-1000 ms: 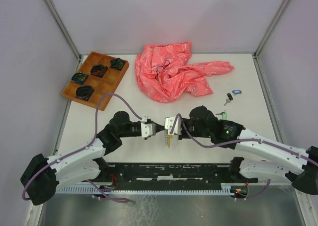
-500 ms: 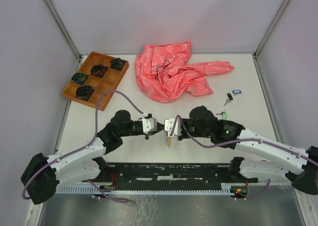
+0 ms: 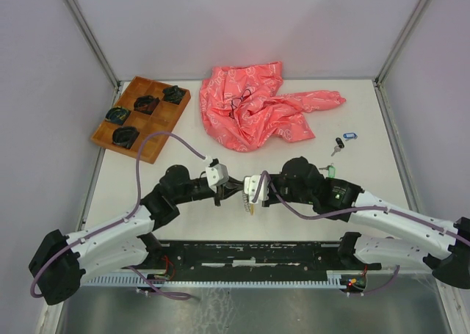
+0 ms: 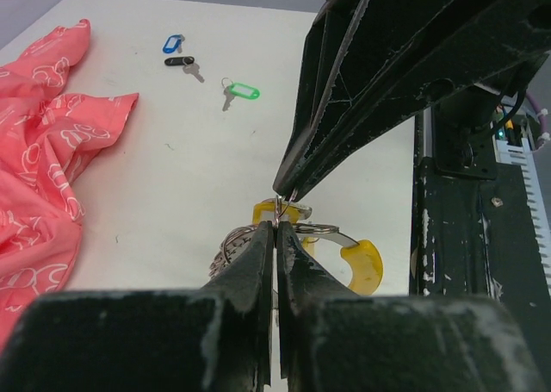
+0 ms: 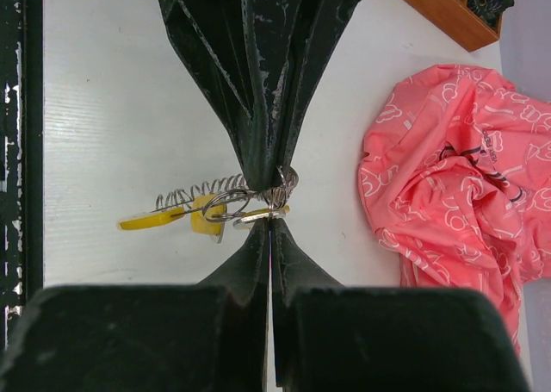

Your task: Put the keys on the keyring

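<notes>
Now we're pinching the keyring (image 5: 196, 190) mid-table with the left gripper (image 4: 277, 227), the right gripper (image 5: 271, 224) clamping the yellow key (image 5: 159, 220). The green key (image 4: 244, 90), blue key (image 4: 172, 43) and black key (image 4: 179, 61) are lying on the table, not yet threaded.

Both arms reach out from their bases and bend inward at the elbows, forearms held low and pointing at each other. The left gripper (image 3: 222, 192) and the right gripper (image 3: 247, 196) meet tip to tip at the middle. Each has its jaws pressed tight together, with no gap showing between them.
</notes>
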